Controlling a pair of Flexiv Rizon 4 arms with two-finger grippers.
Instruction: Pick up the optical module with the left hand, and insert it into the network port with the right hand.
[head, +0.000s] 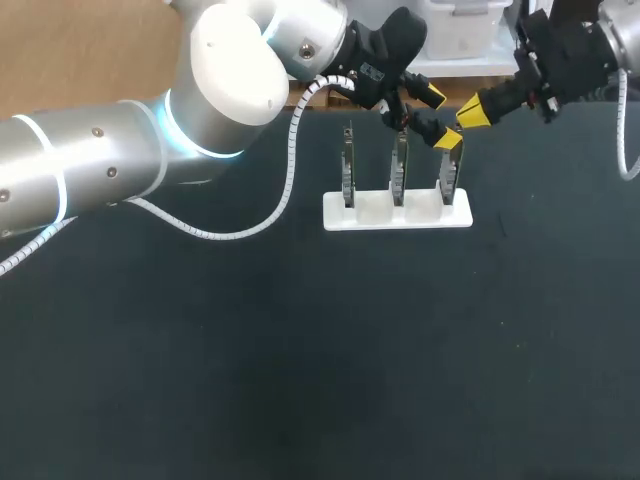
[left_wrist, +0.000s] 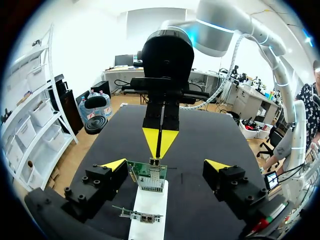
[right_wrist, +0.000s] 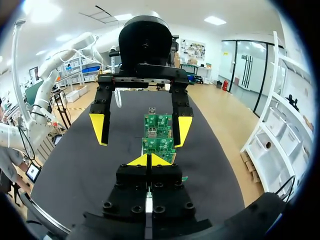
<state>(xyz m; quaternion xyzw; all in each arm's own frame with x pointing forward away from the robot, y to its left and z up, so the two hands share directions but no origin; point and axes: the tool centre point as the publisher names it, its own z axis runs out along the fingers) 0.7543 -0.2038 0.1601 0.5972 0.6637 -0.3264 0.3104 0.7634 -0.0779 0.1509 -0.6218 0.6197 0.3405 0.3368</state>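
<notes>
Progress looks late-stage. From the left edge of the head view my left arm (head: 100, 160) reaches to upper centre, just above a white holder (head: 385, 213) carrying three upright circuit boards (head: 399, 165). My left gripper (head: 441, 118) hangs there with its fingers wide apart, straddling the rightmost board (head: 447, 178) and gripping nothing, so I judge its share done. Further right, my right gripper (head: 472, 110) comes in from the upper right corner, tips pressed together over that board's top edge. Seen from the left wrist, they seem to rest on the optical module (left_wrist: 156, 161) at the mouth of the network port (left_wrist: 150, 180). The spot is small, so I cannot say whether it is seated. What remains, I judge, is pressing it home and backing away.
</notes>
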